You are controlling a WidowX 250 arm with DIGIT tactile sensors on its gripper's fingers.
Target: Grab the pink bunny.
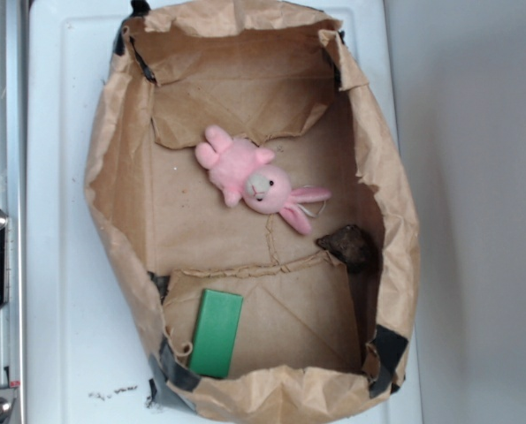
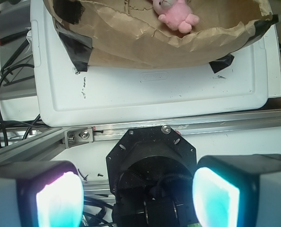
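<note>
Gripper (image 2: 138, 191) nearest the wrist camera: glowing pads (image 2: 59, 198) set wide apart, nothing between them, well short of the bag. White bench (image 2: 154, 92) carries a torn-open brown paper bag (image 1: 112, 177), black tape at its corners. Pink bunny (image 1: 254, 181) lies mid-floor of the bag, on its back. Green block (image 1: 217, 332) lies near one end; dark brown lump (image 1: 351, 247) sits against the side wall.

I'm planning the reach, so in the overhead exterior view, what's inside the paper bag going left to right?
green block → pink bunny → dark brown lump, against the bag's right wall.
</note>
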